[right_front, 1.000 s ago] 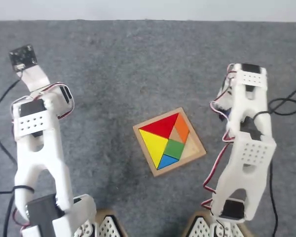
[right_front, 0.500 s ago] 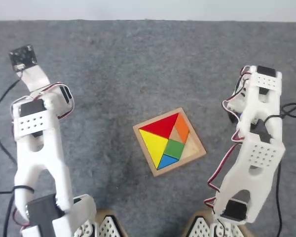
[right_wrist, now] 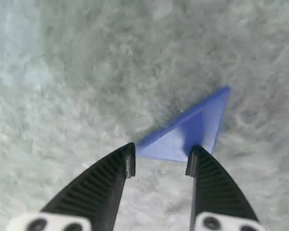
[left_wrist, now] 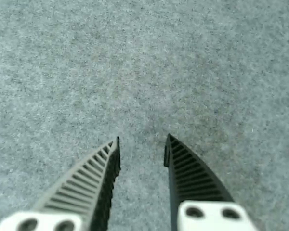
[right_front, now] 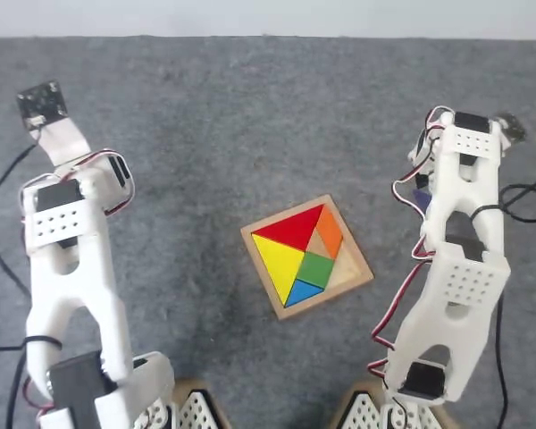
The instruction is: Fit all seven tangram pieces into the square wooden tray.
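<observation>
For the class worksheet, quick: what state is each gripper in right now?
Left gripper: open, empty.
Right gripper: open, tips at the blue triangle, not clamped on it.

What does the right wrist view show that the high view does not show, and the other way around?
Right wrist view: a loose blue triangle lying flat on the grey carpet, with the right gripper open around one edge of it. High view: the square wooden tray holding a red triangle, yellow triangle, green square, orange piece and small blue triangle, with bare wood left in two spots; the left arm and right arm stand either side. Both: the grey carpet.
</observation>
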`<state>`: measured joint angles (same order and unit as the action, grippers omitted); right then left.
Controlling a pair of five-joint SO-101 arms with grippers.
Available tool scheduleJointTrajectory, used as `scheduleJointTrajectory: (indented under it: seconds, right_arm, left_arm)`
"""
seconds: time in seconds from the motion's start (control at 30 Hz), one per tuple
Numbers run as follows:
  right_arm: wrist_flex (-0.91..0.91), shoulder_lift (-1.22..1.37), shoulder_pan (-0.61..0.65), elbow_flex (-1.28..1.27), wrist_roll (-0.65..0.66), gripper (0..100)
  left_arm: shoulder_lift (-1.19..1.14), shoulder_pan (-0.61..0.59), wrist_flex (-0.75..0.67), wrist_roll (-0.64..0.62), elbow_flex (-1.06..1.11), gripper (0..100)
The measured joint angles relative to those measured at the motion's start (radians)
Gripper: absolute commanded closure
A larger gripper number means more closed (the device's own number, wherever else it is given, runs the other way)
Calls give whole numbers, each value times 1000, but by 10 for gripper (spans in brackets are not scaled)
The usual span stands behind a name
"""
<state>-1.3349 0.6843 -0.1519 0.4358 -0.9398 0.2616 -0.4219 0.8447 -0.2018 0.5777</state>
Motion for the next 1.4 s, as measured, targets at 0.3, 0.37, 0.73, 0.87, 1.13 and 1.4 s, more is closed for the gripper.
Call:
scheduleJointTrajectory:
  seconds: [0.3, 0.37, 0.73, 0.87, 1.13, 1.4]
  right_arm:
    - [-130, 5, 2, 0, -78, 706]
    - [-150, 5, 2, 0, -78, 706]
    - [-78, 28, 5, 0, -87, 705]
    - [-26, 28, 3, 0, -121, 704]
    - [-14, 75, -25, 81, -137, 703]
    - [-40, 172, -29, 166, -127, 753]
  left_arm:
    - [0, 0, 0, 0, 0, 848]
    - [0, 0, 0, 0, 0, 848]
    - [0, 0, 0, 0, 0, 848]
    - [0, 0, 0, 0, 0, 848]
    - [0, 0, 0, 0, 0, 848]
    - [0, 0, 0, 0, 0, 848]
